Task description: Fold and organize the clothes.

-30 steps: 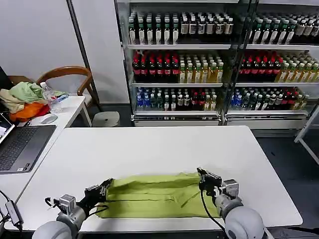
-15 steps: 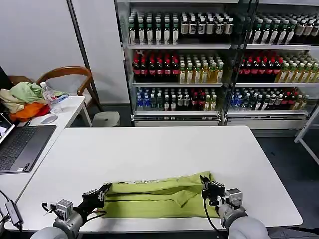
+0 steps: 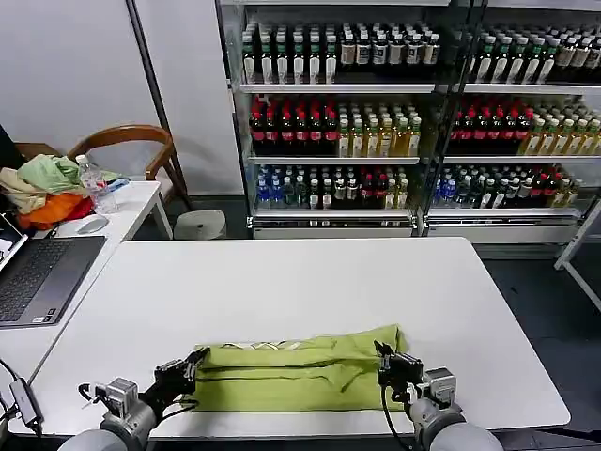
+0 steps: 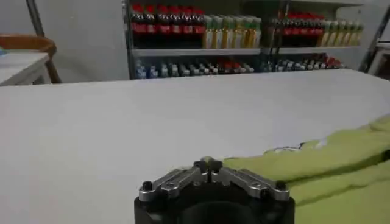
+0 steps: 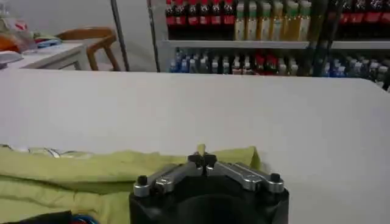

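So we've got both arms down low at the near edge of the white tabletop (image 3: 282,282), one at each end of the lime green T-shirt (image 3: 291,376). On the left, our left end effector (image 3: 192,361) reaches in almost flat along the surface, fingers pinched together on the shirt's left edge; in the left wrist view the left end effector (image 4: 208,163) has its tips meeting right at the fabric's edge. The shirt itself lies as a long folded band across the front of the tabletop, a bit of black-and-white print showing along its far edge. Over on the right, our right end effector (image 3: 383,352) is squeezed closed on the shirt's far right corner, which pokes up a little; the right wrist view shows the right end effector (image 5: 202,159) with a small peak of green cloth caught between the tips.

Behind, drink coolers (image 3: 413,113) hold rows of bottles.
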`<state>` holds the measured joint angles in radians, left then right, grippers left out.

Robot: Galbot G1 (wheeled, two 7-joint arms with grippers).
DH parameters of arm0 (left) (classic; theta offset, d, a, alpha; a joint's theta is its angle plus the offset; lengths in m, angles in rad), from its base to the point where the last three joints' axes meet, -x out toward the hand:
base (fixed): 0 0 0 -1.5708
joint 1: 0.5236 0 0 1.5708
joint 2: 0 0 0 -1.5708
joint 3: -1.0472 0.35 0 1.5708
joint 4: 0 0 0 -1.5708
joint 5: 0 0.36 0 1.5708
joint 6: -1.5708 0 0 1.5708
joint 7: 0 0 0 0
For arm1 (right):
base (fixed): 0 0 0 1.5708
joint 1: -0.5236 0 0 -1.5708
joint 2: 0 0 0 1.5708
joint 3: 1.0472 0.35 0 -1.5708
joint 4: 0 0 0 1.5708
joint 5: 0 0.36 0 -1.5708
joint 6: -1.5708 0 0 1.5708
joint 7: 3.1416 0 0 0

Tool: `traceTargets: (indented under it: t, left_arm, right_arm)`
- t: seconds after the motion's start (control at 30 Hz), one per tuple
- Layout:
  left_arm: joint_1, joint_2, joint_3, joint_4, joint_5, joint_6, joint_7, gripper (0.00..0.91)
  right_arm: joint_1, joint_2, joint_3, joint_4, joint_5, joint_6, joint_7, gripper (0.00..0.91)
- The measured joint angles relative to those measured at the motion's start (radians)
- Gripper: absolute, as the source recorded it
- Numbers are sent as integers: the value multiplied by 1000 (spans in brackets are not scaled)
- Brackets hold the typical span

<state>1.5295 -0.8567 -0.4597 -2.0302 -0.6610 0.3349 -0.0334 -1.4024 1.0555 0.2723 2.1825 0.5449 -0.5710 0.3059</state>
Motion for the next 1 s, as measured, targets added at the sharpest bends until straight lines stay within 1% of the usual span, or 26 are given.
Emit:
traceTargets:
  t: [0.23, 0.4, 0.7, 0.97, 1.0]
  left_arm:
    - [11, -12, -3, -15, 28, 2, -22, 907]
    - [15, -24, -6, -42, 27, -3, -73, 907]
    - [15, -61, 57, -81, -38, -7, -290, 907]
    - [-5, -108, 131, -70, -57, -15, -445, 907]
    - [-8, -111, 139, -67, -59, -15, -459, 846]
  right_arm:
    - [-23, 2, 6, 8, -33, 7, -7, 907]
    - [-47, 3, 25, 32, -62, 21, -20, 907]
    - [-98, 7, 91, 100, -100, 36, -41, 907]
    - [-130, 17, 153, 120, -122, 47, -43, 907]
    - [-133, 19, 157, 120, -125, 49, -44, 907]
